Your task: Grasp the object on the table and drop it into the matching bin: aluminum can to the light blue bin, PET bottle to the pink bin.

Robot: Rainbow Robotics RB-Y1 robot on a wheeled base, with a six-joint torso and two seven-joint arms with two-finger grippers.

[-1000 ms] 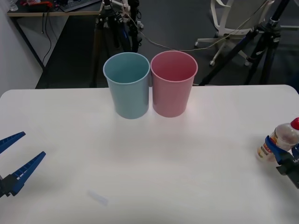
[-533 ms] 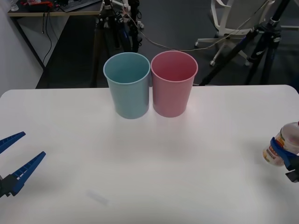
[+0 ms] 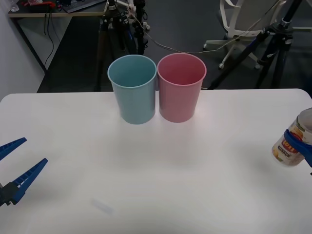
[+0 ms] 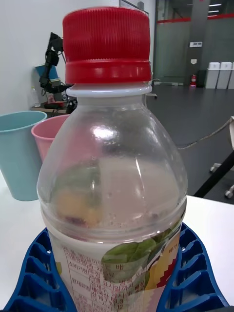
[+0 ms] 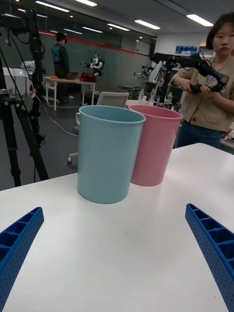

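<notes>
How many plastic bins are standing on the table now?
2. The light blue bin stands at the table's far middle; the pink bin is beside it, on the robot's right. None appear hidden.

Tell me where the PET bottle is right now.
In the front view, the PET bottle sits at the far right edge, clamped in the right gripper, well right of the pink bin.

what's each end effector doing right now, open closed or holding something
Left end effector: open, holding nothing, well above the table's left edge.
Right end effector: shut on the PET bottle, at the table's right edge.
</notes>
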